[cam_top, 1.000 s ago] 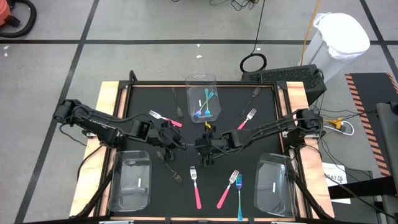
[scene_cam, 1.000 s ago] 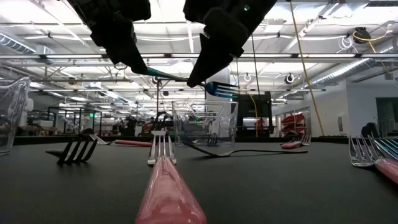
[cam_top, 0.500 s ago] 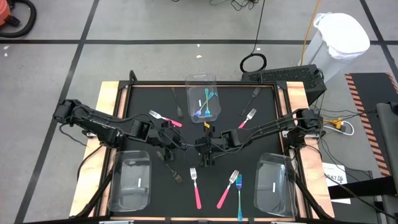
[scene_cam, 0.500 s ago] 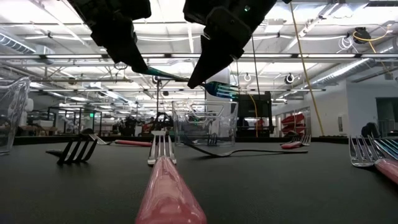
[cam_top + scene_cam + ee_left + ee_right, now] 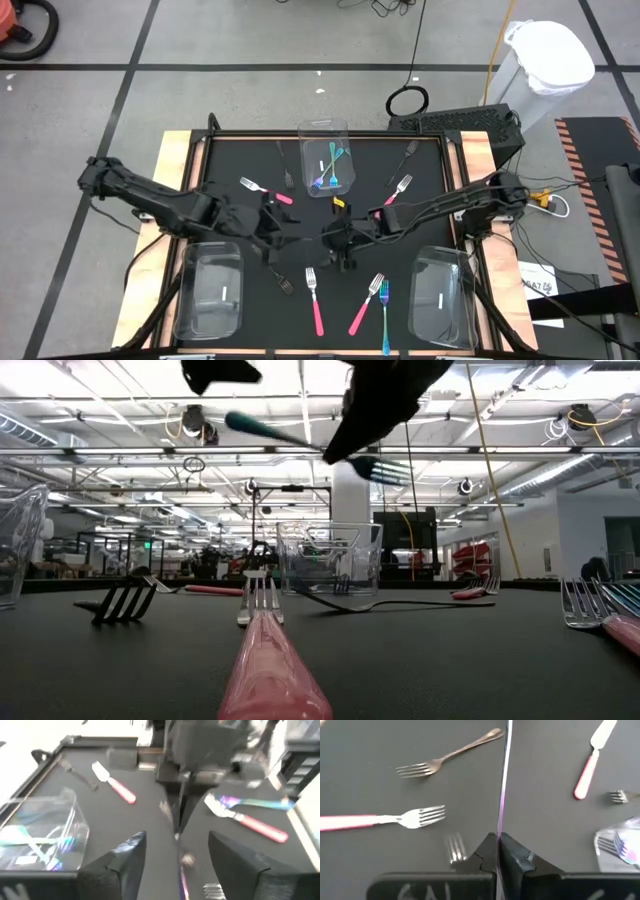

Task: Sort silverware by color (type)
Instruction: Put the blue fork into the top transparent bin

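Black matting is covering the bench [image 5: 230,160], which is sitting on a grey tiled floor; the low view is looking out into a large lit hall behind it.

Right tool [image 5: 338,238] is hovering over mid-bench with its fingers [image 5: 517,857] pressed together, pinching a teal fork [image 5: 300,442] by the handle. In the low view the fork is hanging well above the surface, roughly level, with its tines pointing toward that picture's right. The right wrist view is showing the handle as a thin line running straight out from the closed tips.

Left tool [image 5: 268,228] is sitting just beside it, fingers [image 5: 127,862] standing spread with the fork's handle between them. It is not gripping the fork.

Other silverware is lying scattered:
- Teal forks [image 5: 333,170] are resting inside the clear bin [image 5: 323,131] at the far edge.
- Two pink forks are lying in the far half, one on the left [image 5: 262,189] and one on the right [image 5: 397,190].
- Near edge: a pink fork [image 5: 315,300], another pink fork [image 5: 365,305] and a teal fork [image 5: 385,315] just beside it.
- Dark forks are lying far left [image 5: 284,166], far right [image 5: 404,159] and near the left tool [image 5: 281,281].

Clear bins are standing at the near left [image 5: 212,292] and near right [image 5: 441,298] corners.
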Robot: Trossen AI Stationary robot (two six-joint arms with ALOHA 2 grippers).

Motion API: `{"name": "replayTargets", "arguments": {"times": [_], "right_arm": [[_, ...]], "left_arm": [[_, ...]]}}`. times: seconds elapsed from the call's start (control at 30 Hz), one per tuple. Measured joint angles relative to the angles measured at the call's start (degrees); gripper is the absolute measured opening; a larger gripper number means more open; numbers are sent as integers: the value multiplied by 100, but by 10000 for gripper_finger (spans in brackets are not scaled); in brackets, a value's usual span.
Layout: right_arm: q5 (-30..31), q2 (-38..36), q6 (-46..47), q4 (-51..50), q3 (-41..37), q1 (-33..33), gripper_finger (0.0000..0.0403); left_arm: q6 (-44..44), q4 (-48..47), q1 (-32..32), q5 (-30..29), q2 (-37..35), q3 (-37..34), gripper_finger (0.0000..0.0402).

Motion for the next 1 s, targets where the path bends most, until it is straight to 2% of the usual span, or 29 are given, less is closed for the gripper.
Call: {"name": "replayTargets", "arguments": {"times": [0.13,0.3,0.43,0.57,0.77,1.0], "right_arm": [[-179,-533,-38,423,-527,102,1],[-168,-1533,-80,1254,-1497,88,1],[-208,-2416,-223,2504,-2437,36,1],[-551,-3043,-361,3925,-3280,-78,2],[-756,-3318,-369,5288,-3853,-196,3],[-755,-2932,-369,6088,-3891,-204,3]], "left_arm": [[-126,8,-307,-303,-367,0,225],[62,4,-748,-1046,-527,-1,226],[416,200,-864,-1481,-515,-2,226],[547,755,-857,-1474,-377,-2,226],[1273,2158,-848,-1465,131,-4,226],[2057,3626,-719,-1449,853,-4,226]]}}
